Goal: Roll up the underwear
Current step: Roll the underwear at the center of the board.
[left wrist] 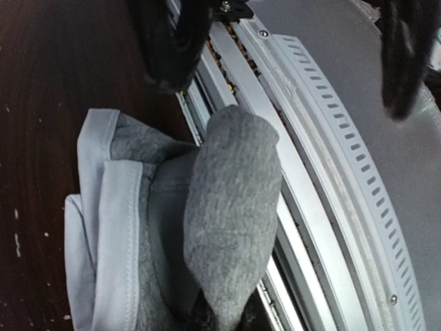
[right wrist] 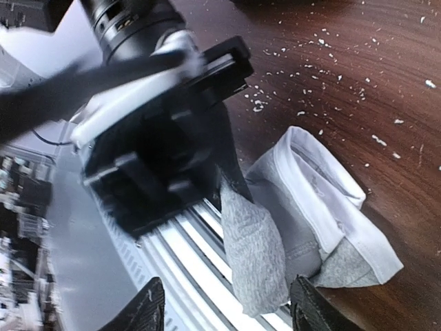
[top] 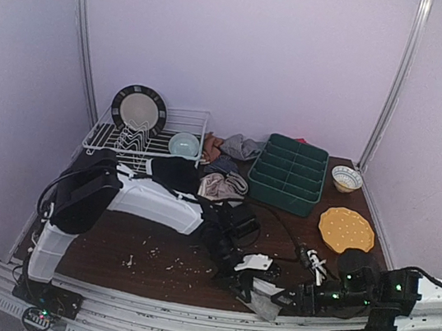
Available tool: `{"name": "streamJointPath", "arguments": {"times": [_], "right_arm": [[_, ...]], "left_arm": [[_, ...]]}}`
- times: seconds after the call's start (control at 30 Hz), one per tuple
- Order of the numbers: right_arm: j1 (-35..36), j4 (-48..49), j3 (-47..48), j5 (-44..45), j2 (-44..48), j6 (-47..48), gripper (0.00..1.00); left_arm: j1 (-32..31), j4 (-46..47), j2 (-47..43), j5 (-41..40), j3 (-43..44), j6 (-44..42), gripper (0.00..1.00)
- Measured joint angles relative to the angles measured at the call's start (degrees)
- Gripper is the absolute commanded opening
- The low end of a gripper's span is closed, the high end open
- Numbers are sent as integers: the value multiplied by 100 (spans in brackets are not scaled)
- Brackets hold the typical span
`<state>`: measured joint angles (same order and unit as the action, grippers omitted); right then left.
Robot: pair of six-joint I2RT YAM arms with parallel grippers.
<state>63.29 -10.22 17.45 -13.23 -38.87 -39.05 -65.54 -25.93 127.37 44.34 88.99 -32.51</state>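
A light grey underwear (top: 265, 306) with a pale waistband lies at the table's front edge, partly over the metal rail. My left gripper (top: 246, 284) is shut on a folded lobe of this grey underwear (left wrist: 231, 207); the cloth comes straight out of the jaws (left wrist: 220, 321). My right gripper (right wrist: 229, 312) is open, and its dark fingertips (right wrist: 146, 310) stand either side of the lobe's end (right wrist: 256, 255) without touching it. In the right wrist view the black left gripper (right wrist: 231, 181) pinches the cloth's top. More underwear (top: 227, 171), grey, beige-pink and dark, is piled at the back.
Left of the pile stand a white dish rack (top: 146, 139) with a plate (top: 139, 109) and a pale blue bowl (top: 183, 144). A green divided tray (top: 289, 173), a small bowl (top: 346, 178) and a yellow plate (top: 346, 230) sit at right. Crumbs dot the dark table (top: 150, 247).
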Motion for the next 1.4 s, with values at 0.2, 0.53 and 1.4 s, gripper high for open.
{"name": "streamJointPath", "arguments": {"times": [0.2,0.53,1.4], "right_arm": [[756,-352,251,1115,-144,490,58],[1259,-179,601,2050,-1202,1539,59],[1342,544,1058,2035,-3585,1204,0]], "left_arm": [[188,-772,494,518,715,693,0],[472,-1928,1161,1281,1637,1104,0],[730,-3309,1788,1812,2409,1246,14]]}}
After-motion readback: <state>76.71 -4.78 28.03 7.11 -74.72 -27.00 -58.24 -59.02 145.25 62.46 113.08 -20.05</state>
